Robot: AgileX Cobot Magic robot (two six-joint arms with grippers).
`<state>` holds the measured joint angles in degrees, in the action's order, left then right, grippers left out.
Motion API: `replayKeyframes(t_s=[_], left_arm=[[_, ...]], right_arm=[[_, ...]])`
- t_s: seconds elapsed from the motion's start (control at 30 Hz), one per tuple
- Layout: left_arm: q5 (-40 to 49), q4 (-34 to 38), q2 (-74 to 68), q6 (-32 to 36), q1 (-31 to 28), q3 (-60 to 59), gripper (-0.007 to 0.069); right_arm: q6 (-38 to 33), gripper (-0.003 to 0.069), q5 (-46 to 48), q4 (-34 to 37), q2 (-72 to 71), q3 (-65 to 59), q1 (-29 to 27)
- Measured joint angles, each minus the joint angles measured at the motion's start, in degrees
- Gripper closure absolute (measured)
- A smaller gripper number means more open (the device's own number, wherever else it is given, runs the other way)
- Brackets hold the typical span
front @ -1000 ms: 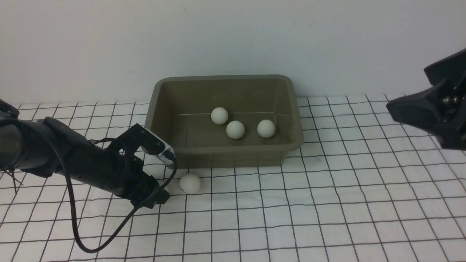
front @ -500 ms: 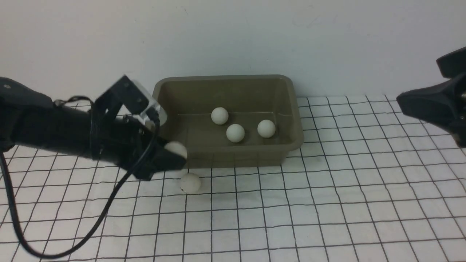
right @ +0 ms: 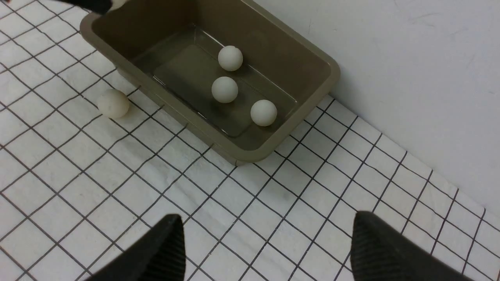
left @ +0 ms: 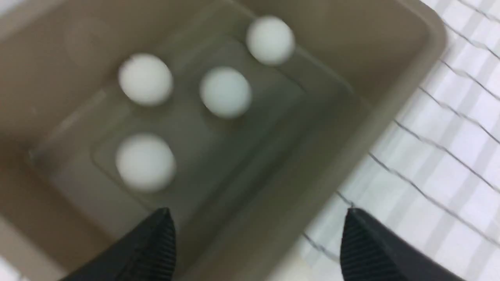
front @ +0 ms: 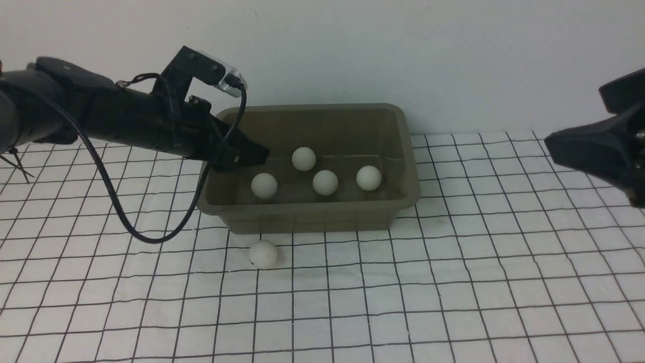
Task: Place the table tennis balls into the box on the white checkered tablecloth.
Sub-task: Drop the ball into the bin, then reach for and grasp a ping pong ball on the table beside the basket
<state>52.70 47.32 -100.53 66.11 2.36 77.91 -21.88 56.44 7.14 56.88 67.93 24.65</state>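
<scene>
- Four table tennis balls (front: 325, 182) are being contained in the box (front: 312, 222), lying apart on its floor, one of them just below the left end effector (front: 252, 154).
- A fifth ball (front: 263, 253) is being carried by the white checkered tablecloth (front: 453, 282), just in front of the box's near wall.
- The left end effector is being held over the box's left end, its jaws spread apart with nothing between them.
- The right end effector (right: 267, 217) is being held above the cloth, well to the right of the box, jaws likewise apart and empty.
</scene>
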Motion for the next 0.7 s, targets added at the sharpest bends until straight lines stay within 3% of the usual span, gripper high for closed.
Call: replayKeyframes(t_s=[0.23, 0.47, 0.6, 0.7], left_arm=[[15.86, -10.54, 9.84, -18.93, 0.11, -0.26, 0.0161], [15.73, -14.72, 16.83, -33.08, 6.12, -17.10, 0.0199], [4.62, -13.73, 20.69, -34.67, 11.68, -28.55, 0.0199], [-12.92, -11.51, 20.85, -33.19, 15.32, -33.73, 0.0197]], right_arm=[[-0.42, 0.0144, 0.00, -0.01, 0.00, -0.07, 0.00], [-0.42, 0.0144, 0.00, 0.39, 0.00, -0.07, 0.00], [-0.42, 0.0144, 0.05, 1.17, 0.00, -0.07, 0.00], [-0.42, 0.0144, 0.00, 1.41, 0.00, -0.07, 0.00]])
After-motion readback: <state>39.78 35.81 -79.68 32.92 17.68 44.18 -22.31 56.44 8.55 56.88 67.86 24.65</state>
